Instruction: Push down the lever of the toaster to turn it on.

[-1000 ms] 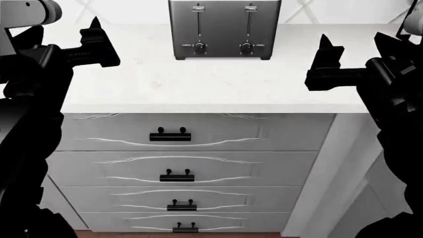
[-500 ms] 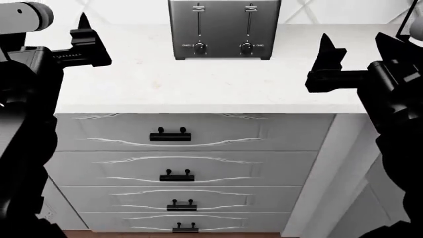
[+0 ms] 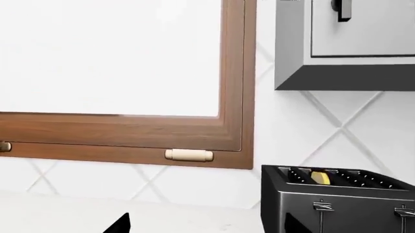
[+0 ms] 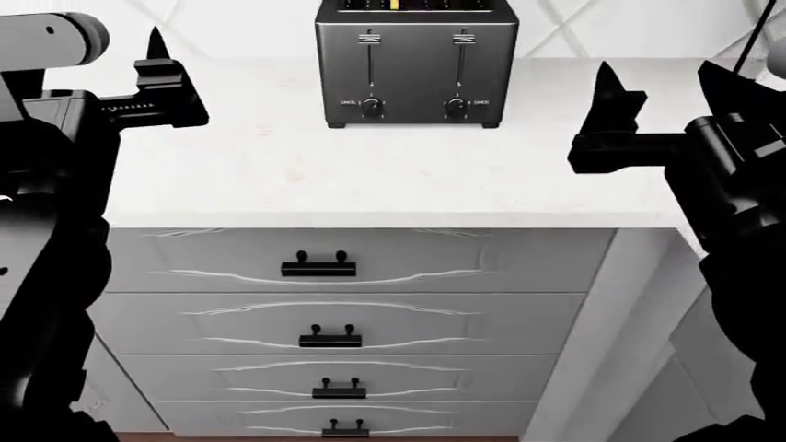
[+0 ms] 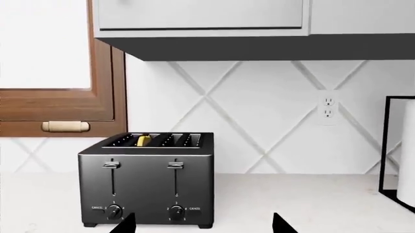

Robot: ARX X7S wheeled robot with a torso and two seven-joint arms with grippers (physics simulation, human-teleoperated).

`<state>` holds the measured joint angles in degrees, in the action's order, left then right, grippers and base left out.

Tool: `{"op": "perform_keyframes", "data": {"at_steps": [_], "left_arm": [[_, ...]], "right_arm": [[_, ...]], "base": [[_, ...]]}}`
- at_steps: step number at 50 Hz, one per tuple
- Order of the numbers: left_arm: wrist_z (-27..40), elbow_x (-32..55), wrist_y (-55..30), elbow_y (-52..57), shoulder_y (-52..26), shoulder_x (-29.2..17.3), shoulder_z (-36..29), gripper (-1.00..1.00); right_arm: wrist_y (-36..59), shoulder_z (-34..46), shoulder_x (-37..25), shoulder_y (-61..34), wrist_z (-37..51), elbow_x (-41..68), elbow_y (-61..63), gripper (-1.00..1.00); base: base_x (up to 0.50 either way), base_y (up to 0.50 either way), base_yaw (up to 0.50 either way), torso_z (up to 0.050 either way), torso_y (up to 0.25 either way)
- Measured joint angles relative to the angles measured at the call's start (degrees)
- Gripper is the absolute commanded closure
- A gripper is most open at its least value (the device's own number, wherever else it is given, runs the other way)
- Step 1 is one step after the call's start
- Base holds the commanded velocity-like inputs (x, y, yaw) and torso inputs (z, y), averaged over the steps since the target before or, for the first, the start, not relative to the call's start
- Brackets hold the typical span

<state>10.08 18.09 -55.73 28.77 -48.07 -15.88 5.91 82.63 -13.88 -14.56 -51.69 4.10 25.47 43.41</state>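
The glossy black toaster (image 4: 415,78) stands at the back of the white counter (image 4: 368,166), between my two arms. Its two silver levers (image 4: 367,39) (image 4: 463,39) sit at the top of their slot tracks. The right wrist view shows the toaster (image 5: 147,184) head-on with both levers (image 5: 112,165) (image 5: 175,165) up. The left wrist view catches the toaster (image 3: 337,204) at its edge. My left gripper (image 4: 157,64) (image 3: 207,229) is open and empty, left of the toaster. My right gripper (image 4: 605,97) (image 5: 204,227) is open and empty, to its right and nearer to me.
A yellow item (image 5: 144,140) sits in a toaster slot. White drawers (image 4: 319,267) with black handles lie below the counter. A wood-framed window (image 3: 236,97), a wall cabinet (image 5: 259,43), an outlet (image 5: 328,107) and a black-framed object (image 5: 397,145) line the back wall.
My left gripper has moved only slightly left. The head view has shifted, so the toaster sits lower in it and its top slots show. The right gripper has hardly moved.
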Motion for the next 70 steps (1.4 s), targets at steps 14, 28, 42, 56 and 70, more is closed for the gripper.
{"op": "perform_keyframes", "data": {"at_steps": [14,28,42,56,70], "left_arm": [[0.13,0.50,0.06,0.82,0.24,-0.30,-0.04,-1.00],[0.33,0.58,0.26,1.00,0.34,-0.73,-0.02,-1.00],[0.61,0.72,0.72,0.42,0.16,-0.72,-0.51,-1.00],[0.88,0.96,0.92,0.22,0.11,-0.82,-0.67,-1.00],[1.12,1.26,1.04,0.33,0.24,-1.04,-0.66,-1.00]], "right_arm": [[0.19,-0.64,0.05,0.02,0.11,0.90,0.09,-1.00],[0.65,-1.26,0.41,-0.20,0.44,2.07,0.04,-1.00],[1.18,-2.30,0.70,-0.46,0.82,2.98,-0.17,-1.00],[1.23,-2.62,0.70,-0.54,1.27,3.79,-0.37,-1.00],[1.17,-2.76,0.66,-0.52,1.83,4.55,-0.45,-1.00]], "base": [[0.00,0.48,0.00,0.000,0.000],[0.09,0.34,0.00,0.000,0.000],[0.24,0.08,0.00,0.000,0.000],[0.24,0.07,0.00,0.000,0.000],[0.24,0.07,0.00,0.000,0.000]]}}
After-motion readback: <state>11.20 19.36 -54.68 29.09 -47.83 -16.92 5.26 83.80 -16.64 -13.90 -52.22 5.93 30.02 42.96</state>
